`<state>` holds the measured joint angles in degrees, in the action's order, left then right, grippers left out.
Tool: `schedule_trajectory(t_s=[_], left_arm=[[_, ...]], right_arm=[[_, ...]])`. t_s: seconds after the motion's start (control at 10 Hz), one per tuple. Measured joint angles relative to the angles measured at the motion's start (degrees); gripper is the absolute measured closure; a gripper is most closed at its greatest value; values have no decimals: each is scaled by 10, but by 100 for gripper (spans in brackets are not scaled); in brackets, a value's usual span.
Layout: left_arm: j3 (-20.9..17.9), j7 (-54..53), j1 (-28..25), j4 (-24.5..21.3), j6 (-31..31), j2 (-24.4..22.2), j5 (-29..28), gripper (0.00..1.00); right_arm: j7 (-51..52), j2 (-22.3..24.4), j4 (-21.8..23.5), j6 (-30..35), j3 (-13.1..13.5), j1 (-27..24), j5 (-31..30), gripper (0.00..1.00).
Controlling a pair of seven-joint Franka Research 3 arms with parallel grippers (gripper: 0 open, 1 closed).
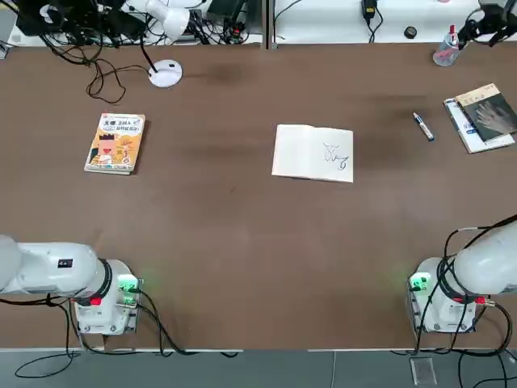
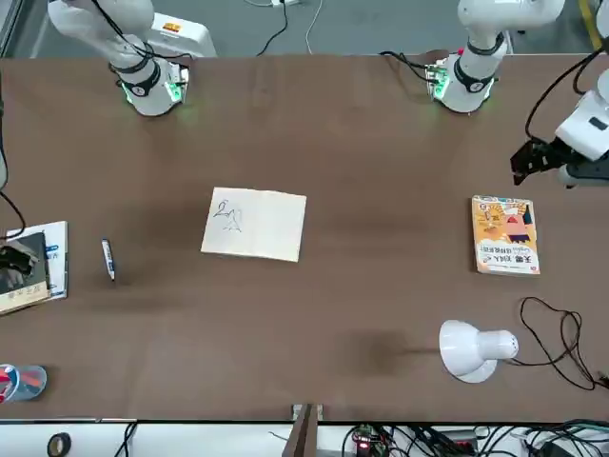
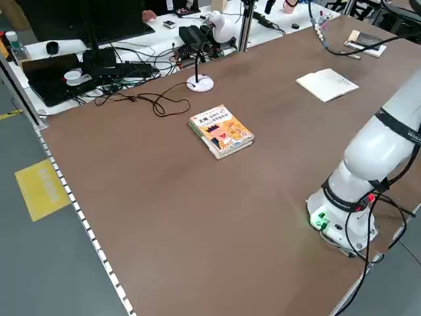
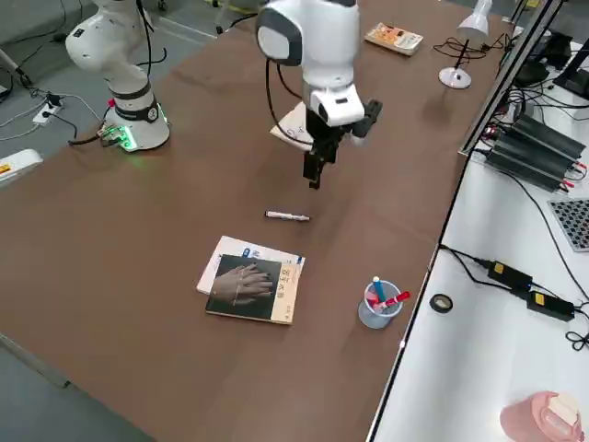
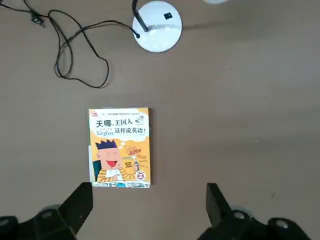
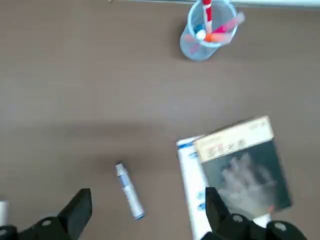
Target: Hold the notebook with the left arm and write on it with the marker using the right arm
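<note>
Notebook (image 1: 313, 153) lies open mid-surface with a scribble already on its page, marker (image 1: 423, 127) lying apart toward the right arm's side, both grippers' jaws released and holding nothing, so writing looks either finished or awaiting more.

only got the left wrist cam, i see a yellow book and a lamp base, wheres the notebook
Observer: The notebook lies open mid-table, to the robot's right of that yellow book.
Operator: anything on it yet
Observer: Yes, a scribble on its right-hand page.
Operator: and the marker
Observer: The marker lies loose on the table, further right, with the right gripper above it, jaws open.
</note>
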<state>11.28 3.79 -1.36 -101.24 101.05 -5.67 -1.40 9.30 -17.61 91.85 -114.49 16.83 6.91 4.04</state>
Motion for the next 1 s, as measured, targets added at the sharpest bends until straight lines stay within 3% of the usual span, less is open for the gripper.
schedule_trajectory(t_s=[0.4, 0.8, 1.0], left_arm=[[-24, -7, -8, 6, -1, -8, 23, 0], [-28, -7, -8, 35, -46, -9, 24, 0], [-29, -7, -8, 47, -71, -9, 24, 0]], right_arm=[[-90, 66, -7, 110, -53, 2, -2, 0], [-96, 132, -15, 156, -75, 2, -55, 0], [-97, 147, -53, 202, -83, 3, -75, 0]])
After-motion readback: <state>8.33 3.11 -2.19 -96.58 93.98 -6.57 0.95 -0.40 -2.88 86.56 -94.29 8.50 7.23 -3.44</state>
